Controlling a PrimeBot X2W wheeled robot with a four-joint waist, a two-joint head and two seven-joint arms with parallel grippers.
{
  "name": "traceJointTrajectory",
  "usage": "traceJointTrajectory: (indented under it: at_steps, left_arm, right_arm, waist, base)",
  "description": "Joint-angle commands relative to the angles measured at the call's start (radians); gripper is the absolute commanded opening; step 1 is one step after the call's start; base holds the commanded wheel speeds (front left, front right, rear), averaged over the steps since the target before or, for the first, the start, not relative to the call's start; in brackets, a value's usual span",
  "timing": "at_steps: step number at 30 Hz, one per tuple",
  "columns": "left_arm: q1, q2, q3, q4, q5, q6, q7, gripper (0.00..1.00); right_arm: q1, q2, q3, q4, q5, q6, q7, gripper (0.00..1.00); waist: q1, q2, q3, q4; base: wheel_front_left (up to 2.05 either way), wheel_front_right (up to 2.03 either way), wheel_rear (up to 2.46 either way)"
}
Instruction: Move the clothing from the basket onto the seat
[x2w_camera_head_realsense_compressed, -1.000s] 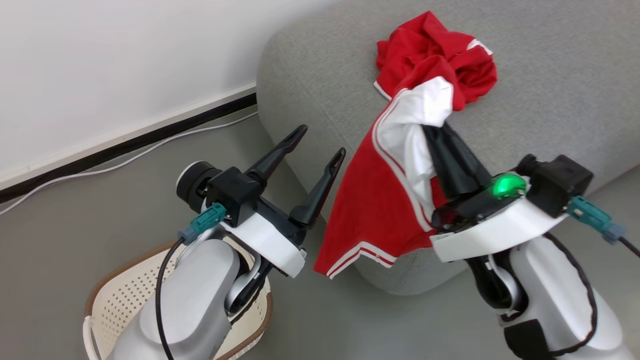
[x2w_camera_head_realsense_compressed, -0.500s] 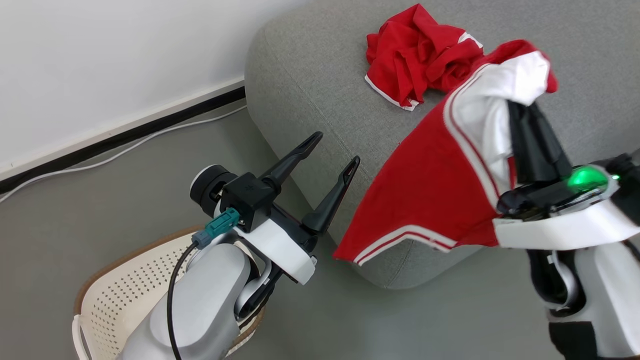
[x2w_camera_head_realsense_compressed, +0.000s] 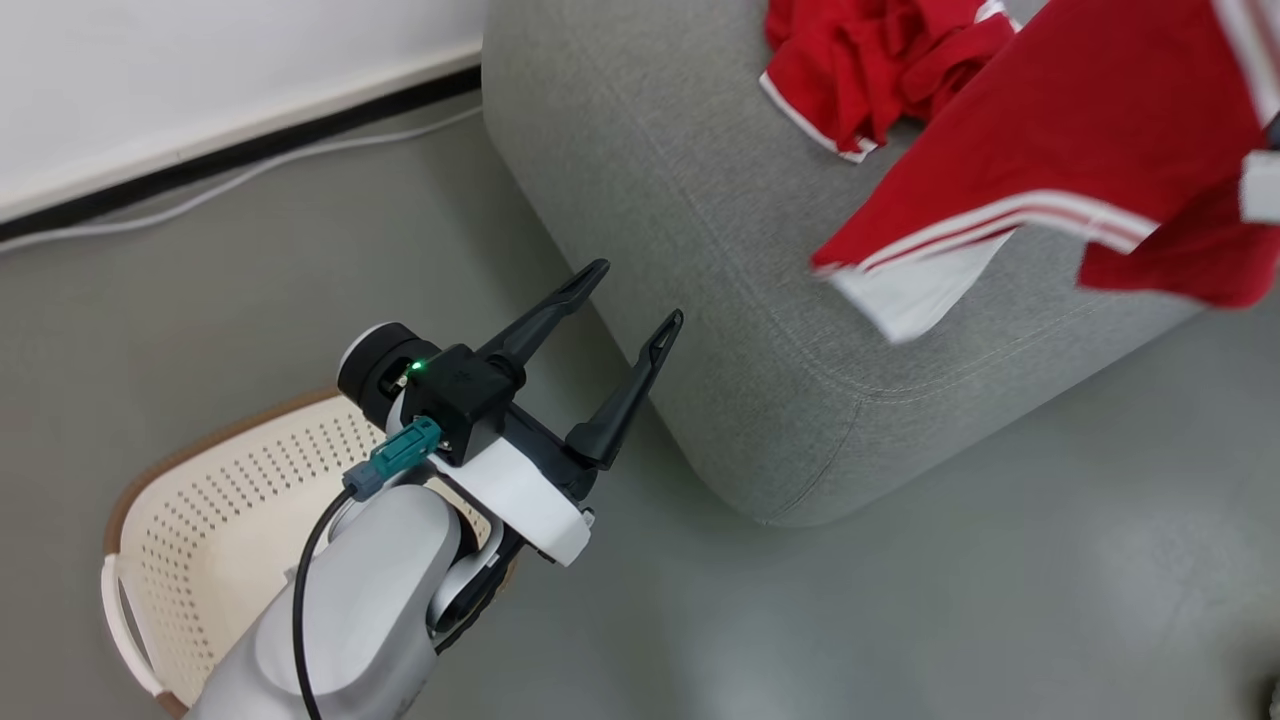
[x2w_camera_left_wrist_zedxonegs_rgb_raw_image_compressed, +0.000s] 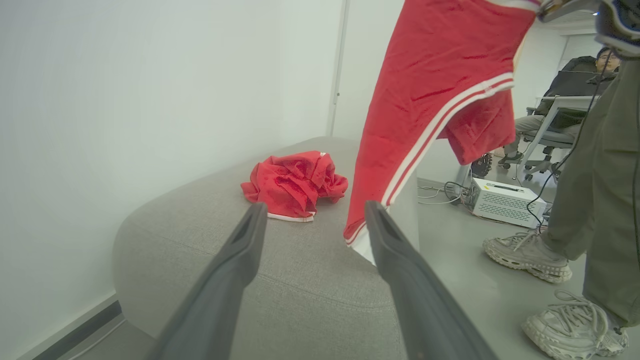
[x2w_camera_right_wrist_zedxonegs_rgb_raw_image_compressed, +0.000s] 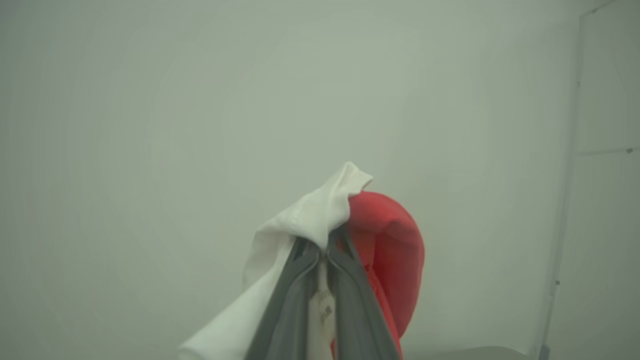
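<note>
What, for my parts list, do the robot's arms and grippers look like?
Left arm: pale grey shell, white wrist plate, black block with a green light, teal connector and black cable. Left gripper: two long dark tapering fingers. Right gripper: the same dark grey fingers.

Crumpled red fabric garment (x2w_camera_left_wrist_zedxonegs_rgb_raw_image_compressed: 292, 182) on grey upholstered sofa cushion (x2w_camera_left_wrist_zedxonegs_rgb_raw_image_compressed: 300, 285); red white-striped garment (x2w_camera_left_wrist_zedxonegs_rgb_raw_image_compressed: 430, 100) hangs over cushion edge; left gripper (x2w_camera_left_wrist_zedxonegs_rgb_raw_image_compressed: 316, 206) spread.

The seat (x2w_camera_head_realsense_compressed: 650, 170) lies bare at its left corner; a crumpled garment (x2w_camera_head_realsense_compressed: 860, 70) sits farther in, a hanging garment (x2w_camera_head_realsense_compressed: 1080, 110) curtains the right, and a person's legs (x2w_camera_left_wrist_zedxonegs_rgb_raw_image_compressed: 605, 200) stand beyond.
</note>
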Motion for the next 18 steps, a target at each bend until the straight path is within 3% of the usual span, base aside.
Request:
traceJointTrajectory:
  at_steps: [1, 9, 18]
  left_arm:
    - [-0.030, 0.020, 0.026, -0.031, 0.006, -0.004, 0.000, 1.00]
    - [-0.062, 0.063, 0.003, -0.060, 0.005, -0.004, 0.024, 1.00]
    - [-0.087, 0.117, -0.033, -0.096, 0.009, -0.004, 0.048, 1.00]
  right_arm:
    - [-0.050, -0.018, -0.011, -0.007, -0.011, 0.001, -0.006, 0.00]
    - [-0.248, -0.059, -0.153, 0.115, -0.073, 0.001, -0.006, 0.00]
    - [-0.520, -0.137, -0.353, 0.265, -0.243, 0.001, -0.006, 0.00]
  waist:
    - [0.0000, -0.0001, 0.054, 0.030]
    - [0.0000, -0.0001, 0.169, 0.071]
    - [0.0000, -0.0001, 0.307, 0.144]
  base:
    - [0.00, 0.00, 0.00]
    - [0.00, 0.00, 0.00]
    - [0.00, 0.00, 0.00]
